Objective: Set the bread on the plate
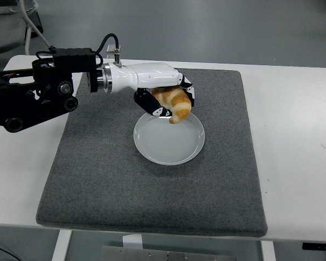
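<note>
My left hand [171, 100] is white with black finger joints and is shut on a golden-brown bread roll [174, 104]. It holds the bread just above the far edge of a round white plate [169, 141]. The plate sits in the middle of a dark grey mat [152, 179]. The bread's lower tip hangs over the plate's far rim; I cannot tell if it touches. The right arm is out of view.
The grey mat lies on a white table [293, 136]. My left arm's black forearm [38, 100] stretches over the table's far left. A small clear stand [113, 54] shows at the table's far edge behind the wrist.
</note>
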Controlling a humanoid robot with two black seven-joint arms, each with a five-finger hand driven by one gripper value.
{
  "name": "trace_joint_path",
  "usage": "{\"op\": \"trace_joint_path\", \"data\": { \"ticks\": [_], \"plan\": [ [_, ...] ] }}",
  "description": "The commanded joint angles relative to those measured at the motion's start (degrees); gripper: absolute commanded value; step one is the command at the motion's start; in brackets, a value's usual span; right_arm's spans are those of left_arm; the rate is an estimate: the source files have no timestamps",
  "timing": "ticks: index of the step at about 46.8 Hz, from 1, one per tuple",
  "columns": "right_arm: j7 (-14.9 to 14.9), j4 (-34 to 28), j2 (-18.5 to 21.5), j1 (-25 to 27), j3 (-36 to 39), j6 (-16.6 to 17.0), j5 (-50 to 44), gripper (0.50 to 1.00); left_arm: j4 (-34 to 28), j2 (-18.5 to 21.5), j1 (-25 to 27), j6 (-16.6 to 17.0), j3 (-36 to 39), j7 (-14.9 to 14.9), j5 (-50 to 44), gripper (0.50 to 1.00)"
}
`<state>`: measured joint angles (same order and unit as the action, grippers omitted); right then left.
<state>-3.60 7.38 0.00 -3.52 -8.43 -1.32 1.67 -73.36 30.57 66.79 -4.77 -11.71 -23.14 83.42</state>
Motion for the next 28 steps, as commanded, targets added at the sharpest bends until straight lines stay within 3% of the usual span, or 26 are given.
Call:
{"op": "trace_joint_path", "data": {
  "ticks": [1,15,28],
  "plan": [
    [0.00,0.00,0.00,0.00,-0.01,0.00,0.00,0.930,0.50,-0.60,-0.70,0.02,0.11,-0.24,1.30,0.500],
    [0.00,0.00,0.00,0.00,-0.01,0.00,0.00,0.930,3.31,-2.35,-2.45,2.39,4.06,-1.55,7.89,0.500],
    [0.00,0.00,0.00,0.00,0.08,0.00,0.00,0.932,5.60,-3.06,-3.86,3.18,5.12,-1.55,8.60,0.500]
  ]
}}
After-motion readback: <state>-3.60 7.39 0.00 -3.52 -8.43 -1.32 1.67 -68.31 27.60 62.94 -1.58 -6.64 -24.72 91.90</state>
